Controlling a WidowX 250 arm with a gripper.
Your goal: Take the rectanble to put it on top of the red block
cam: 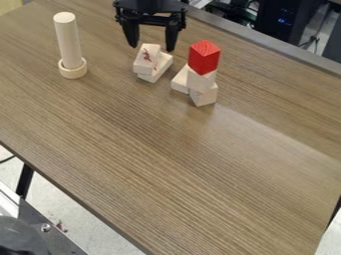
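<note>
A red-marked pale rectangle [147, 59] lies atop a pale block [160, 69]; nearby, a red block [204, 57] crowns stacked pale blocks [203, 93].

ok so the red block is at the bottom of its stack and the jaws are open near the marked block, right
No, the camera view shows the red block at the top of its stack. The jaws are indeed open near the marked block.

WidowX 250 two-finger gripper [153, 48], top of frame, left of center: all black. Broad, blocky housing [150, 6], knobby side edges. Straight horizontal crossbar [152, 21] below. Two chunky, angular black fingers [172, 37], wider up top, tapering to narrow tips.
</note>
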